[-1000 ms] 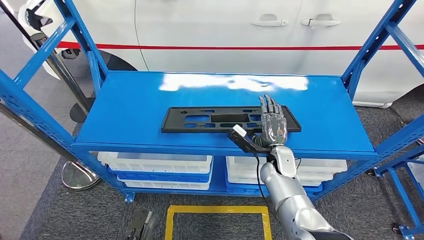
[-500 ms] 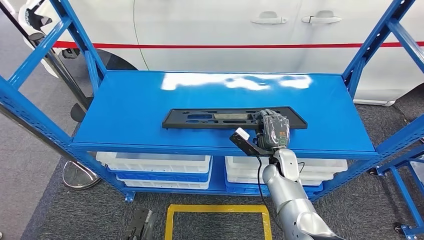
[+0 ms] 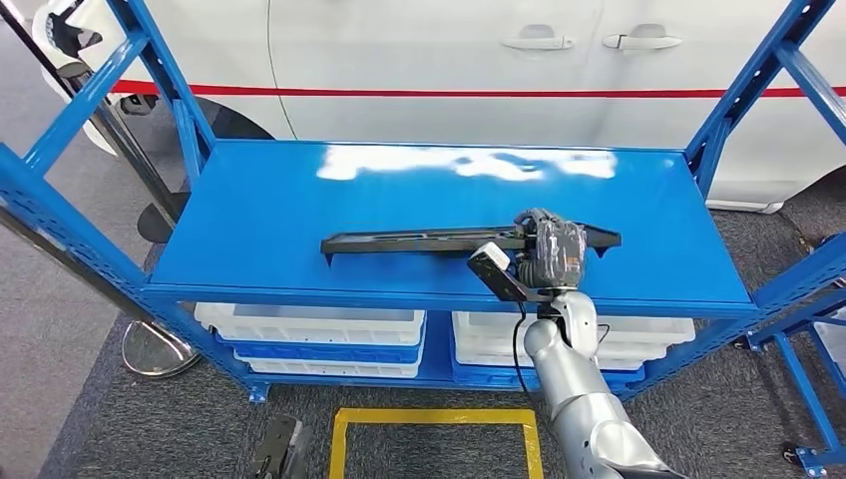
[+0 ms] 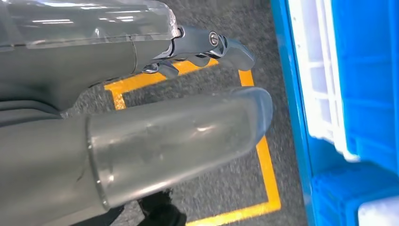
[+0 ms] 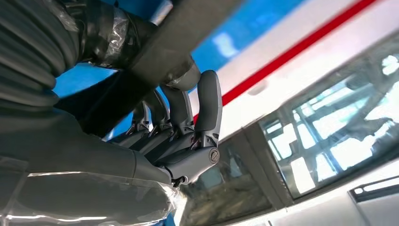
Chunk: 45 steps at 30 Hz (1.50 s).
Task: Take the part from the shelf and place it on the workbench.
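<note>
my right hand (image 3: 552, 251) was clamped around the long black part (image 3: 419, 240), tilted on edge over the blue shelf (image 3: 259, 210); my left hand (image 4: 141, 117) hung low, holding nothing, fingers apart.

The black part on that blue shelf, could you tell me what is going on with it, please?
The right robot hand grips the long black part near its right end, fingers wrapped around it. The part is tipped up on edge above the blue shelf, in front of a white car. It has not reached the workbench yet. The left robot hand hangs empty over the floor.
</note>
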{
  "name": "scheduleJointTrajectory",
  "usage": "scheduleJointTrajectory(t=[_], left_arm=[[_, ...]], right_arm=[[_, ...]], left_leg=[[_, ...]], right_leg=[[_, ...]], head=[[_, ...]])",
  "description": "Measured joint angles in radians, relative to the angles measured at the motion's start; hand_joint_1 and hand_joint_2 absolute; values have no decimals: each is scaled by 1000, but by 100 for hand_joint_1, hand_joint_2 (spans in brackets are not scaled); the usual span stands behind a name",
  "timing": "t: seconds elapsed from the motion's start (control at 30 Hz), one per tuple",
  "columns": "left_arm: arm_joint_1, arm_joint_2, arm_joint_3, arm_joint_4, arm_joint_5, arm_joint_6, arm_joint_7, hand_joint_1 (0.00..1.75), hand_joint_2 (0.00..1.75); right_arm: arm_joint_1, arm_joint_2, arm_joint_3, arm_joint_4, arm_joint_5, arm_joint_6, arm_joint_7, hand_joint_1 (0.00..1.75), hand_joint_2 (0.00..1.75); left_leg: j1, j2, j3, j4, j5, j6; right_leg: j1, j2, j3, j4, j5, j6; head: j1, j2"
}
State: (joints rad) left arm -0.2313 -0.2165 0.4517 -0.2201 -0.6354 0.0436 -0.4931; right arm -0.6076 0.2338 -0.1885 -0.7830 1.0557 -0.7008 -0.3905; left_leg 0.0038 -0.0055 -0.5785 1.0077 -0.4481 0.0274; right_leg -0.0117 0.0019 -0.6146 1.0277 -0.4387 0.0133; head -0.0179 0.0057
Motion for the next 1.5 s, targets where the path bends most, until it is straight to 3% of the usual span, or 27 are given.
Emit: scheduleJointTrajectory(t=[0.07,0.13,0.17,0.2,0.23,0.27,0.3,0.37,0.5,0.57,0.6,0.67,0.7,0.73,0.77,0.8,0.87,0.9,1.0,1.07,1.17,1.2,1.23,1.27,1.37,1.43,1.5], left_arm=[[-1,-1,1,0,1,7,-1,0,0],[-1,-1,2,0,1,9,-1,0,0],[0,-1,3,0,1,9,-1,0,0],[1,-1,4,0,1,9,-1,0,0],[2,-1,4,0,1,9,-1,0,0],[2,-2,4,0,1,9,-1,0,0],[2,-2,4,0,1,9,-1,0,0],[2,-2,5,0,1,10,-1,0,0],[2,-1,9,0,6,22,-6,0,0],[2,-1,12,0,8,32,-12,0,0],[2,-1,15,0,9,38,-15,0,0],[2,-1,20,0,9,61,-20,0,87],[3,-1,21,0,6,77,-23,0,131],[4,0,22,0,1,96,-25,0,175],[5,0,23,0,-5,118,-27,0,175],[5,0,23,0,-11,138,-29,0,175],[4,0,22,0,-28,176,-35,0,175],[4,0,21,0,-38,192,-38,0,175],[12,-2,16,0,-52,198,-40,0,175],[19,-3,15,0,-37,151,-42,0,175],[29,-7,17,0,-21,62,-62,0,175],[34,-8,17,0,-22,41,-70,0,175],[39,-8,17,0,-25,24,-77,0,175],[44,-10,16,0,-28,10,-82,0,175],[54,-14,15,0,-31,-24,-91,0,175],[61,-15,15,0,-28,-44,-92,0,175],[69,-15,15,0,-26,-60,-92,0,175]], right_arm=[[0,2,58,-51,-70,6,47,175,175],[2,-3,122,-93,-108,7,95,175,175],[5,-7,150,-106,-119,5,108,175,175],[9,-11,175,-117,-127,4,115,175,175],[12,-14,195,-125,-132,4,118,175,175],[15,-17,211,-133,-135,3,120,175,175],[16,-20,223,-142,-137,3,121,175,175],[16,-23,241,-155,-140,3,120,175,175],[21,-28,277,-201,-190,6,87,175,175],[14,-32,326,-262,-216,26,109,175,175],[7,-35,357,-296,-224,40,129,175,175],[-9,-41,413,-355,-231,66,168,175,175],[-14,-45,437,-381,-233,78,184,175,175],[-18,-48,462,-404,-236,90,196,175,175],[-22,-52,490,-425,-240,102,205,175,175],[-28,-55,518,-442,-243,112,212,175,175],[-47,-59,573,-466,-251,129,223,175,175],[-58,-60,595,-473,-257,137,228,175,175],[-87,-63,652,-480,-283,164,235,175,175],[-110,-63,691,-481,-308,179,232,175,175],[-138,-64,738,-489,-365,197,222,175,175],[-141,-64,750,-493,-387,203,220,175,175],[-141,-65,760,-498,-409,211,218,175,175],[-142,-65,771,-506,-430,217,216,175,175],[-142,-65,805,-540,-474,227,204,175,175],[-136,-65,835,-566,-490,232,200,175,175],[-127,-64,866,-589,-496,234,202,175,175]], left_leg=[[3,3,2,-10,8,14],[2,4,1,-11,10,21],[0,4,1,-11,10,22],[0,3,1,-10,9,23],[-1,1,1,-8,8,23],[-1,0,2,-5,6,22],[-1,-2,2,-1,2,20],[-5,-3,-3,11,-6,12],[-7,-2,-11,22,-15,-5],[-6,-1,-29,65,-45,-16],[-3,0,-52,115,-73,-22],[2,0,-115,248,-131,-30],[3,0,-139,293,-141,-33],[5,0,-147,303,-132,-33],[5,0,-135,271,-103,-32],[6,0,-106,205,-60,-28],[3,0,-43,73,-3,-18],[1,0,-26,35,6,-13],[0,0,-18,9,4,-2],[5,1,-13,-4,12,8],[6,2,-10,-10,15,16],[6,2,-10,-9,14,17],[6,1,-10,-8,13,17],[6,0,-10,-5,11,17],[4,-3,-11,11,-1,9],[0,-4,-14,17,-6,0],[0,-3,-14,16,-7,-9]], right_leg=[[-1,0,-22,51,-38,8],[-2,-1,-77,175,-105,11],[-2,-1,-105,237,-129,13],[-2,-1,-122,272,-134,14],[-2,-1,-123,270,-119,14],[-2,-1,-103,228,-87,12],[-2,-1,-73,158,-49,10],[0,-1,-20,48,-8,2],[1,1,-11,15,-9,-15],[-3,1,-10,11,-6,-26],[-4,1,-9,10,-6,-31],[-4,1,-9,10,-8,-35],[-3,1,-8,11,-9,-36],[-3,1,-7,11,-10,-36],[-3,1,-5,12,-11,-36],[-3,2,-1,12,-13,-34],[-1,3,3,11,-16,-30],[1,4,3,11,-15,-26],[2,2,1,7,-14,-11],[3,1,-10,34,-37,-1],[3,0,-86,201,-124,5],[3,0,-112,253,-140,6],[2,0,-124,274,-138,6],[1,0,-118,259,-116,6],[0,1,-34,78,-25,-1],[3,2,-7,20,-16,-7],[4,5,-6,16,-16,-14]], head=[[0,0],[0,0],[0,0],[0,0],[0,0],[0,0],[0,0],[0,0],[0,0],[0,0],[0,0],[0,0],[0,0],[0,0],[0,0],[0,0],[0,0],[0,0],[0,0],[0,0],[1,0],[1,0],[1,0],[1,0],[1,0],[0,0],[0,0]])
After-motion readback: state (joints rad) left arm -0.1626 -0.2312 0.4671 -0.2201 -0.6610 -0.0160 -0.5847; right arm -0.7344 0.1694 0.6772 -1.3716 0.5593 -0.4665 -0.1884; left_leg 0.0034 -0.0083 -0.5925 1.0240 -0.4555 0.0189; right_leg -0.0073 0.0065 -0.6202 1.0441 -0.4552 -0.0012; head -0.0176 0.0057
